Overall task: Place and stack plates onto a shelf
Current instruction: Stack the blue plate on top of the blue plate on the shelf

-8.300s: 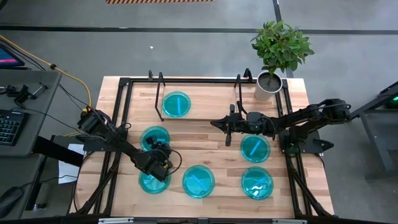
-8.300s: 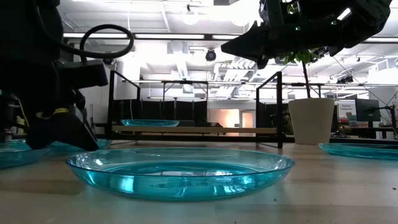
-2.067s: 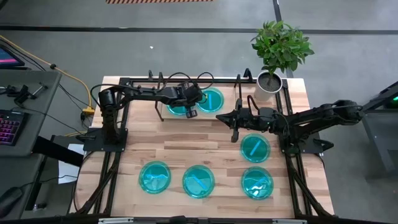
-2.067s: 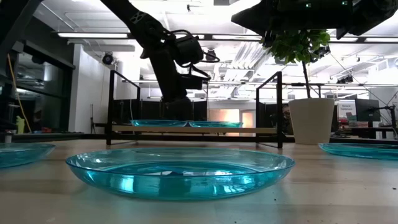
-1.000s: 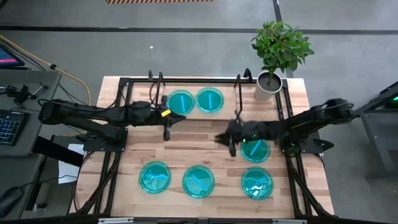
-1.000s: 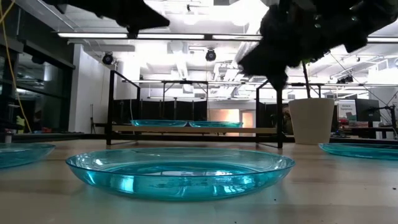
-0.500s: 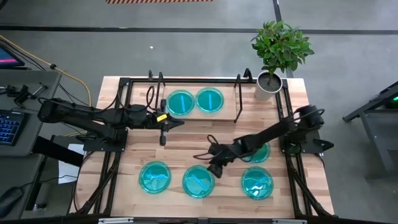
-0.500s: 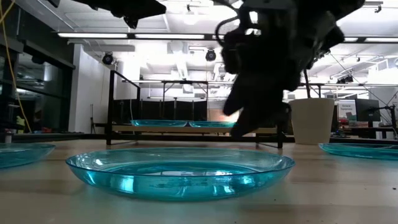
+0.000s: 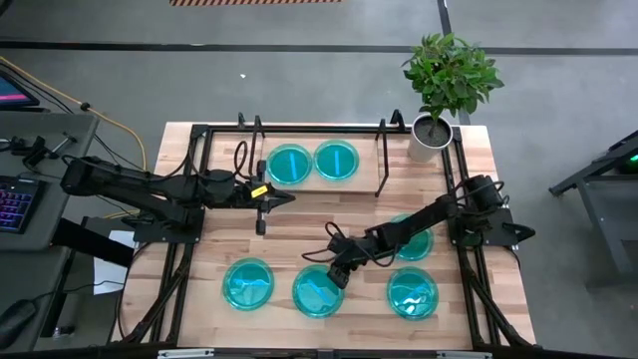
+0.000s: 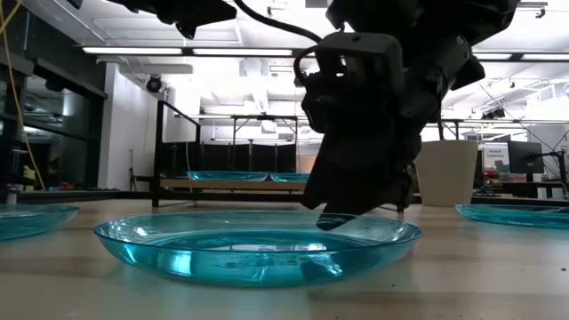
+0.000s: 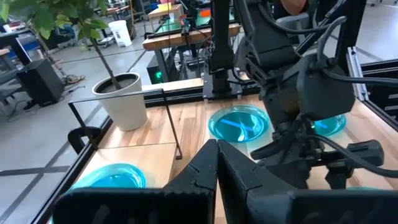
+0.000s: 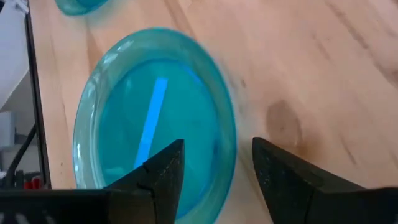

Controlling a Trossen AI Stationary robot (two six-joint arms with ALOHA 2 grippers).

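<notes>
Landmark: the shelf (image 9: 317, 179), far side of the table (image 9: 299, 224).

In front of the shelf's left part: my left gripper (image 9: 261, 202), hovering over bare wood, fingers pressed together on nothing, waiting.

On the shelf: two plates side by side, the shelf's left plate (image 9: 288, 164) and the shelf's right plate (image 9: 337, 160). Neither is stacked.

Near side of the shelf, well apart from it: the near-left plate (image 9: 247, 282), then the middle plate (image 9: 318, 290). My right gripper (image 9: 337, 275) sits low over the middle plate's rim, jaws apart, one finger inside the rim and one outside. Not yet clamped.

Further right: the arm-covered plate (image 9: 414, 239), and the near-right plate (image 9: 412, 292).

Risks, as I judge them: the slick, thin rim could slip from the pinch. Closing off-centre may shove the plate across the wood. Lifting by one edge would tip it.
</notes>
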